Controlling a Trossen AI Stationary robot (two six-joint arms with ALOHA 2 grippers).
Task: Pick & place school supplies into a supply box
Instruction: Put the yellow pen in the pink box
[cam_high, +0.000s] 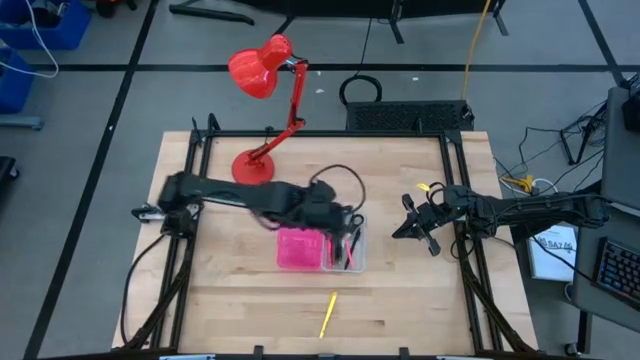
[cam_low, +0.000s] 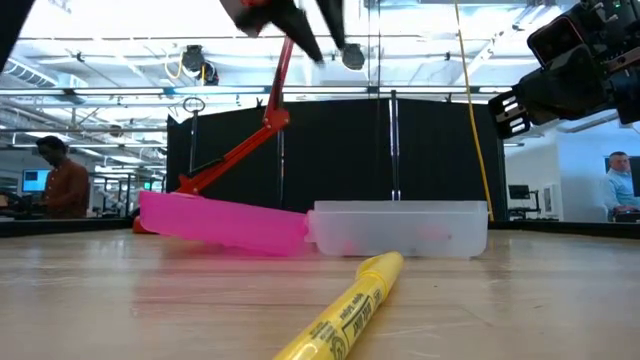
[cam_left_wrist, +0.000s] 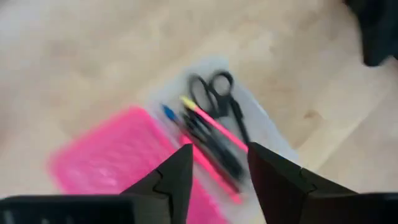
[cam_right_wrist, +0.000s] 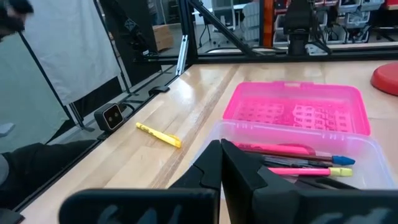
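On table: one yellow highlighter | supply box: one scissors

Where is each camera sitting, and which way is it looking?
High view: above the table, looking straight down; both arms show, the left gripper over the clear tray, the right gripper beside it.
Low view: at table height, looking level across the yellow marker at the pink lid; an arm hangs at upper right.
Left wrist view: looking down past its open fingers at scissors and pens.
Right wrist view: looking across past its shut fingers.
The high and right wrist views share the tray and marker.
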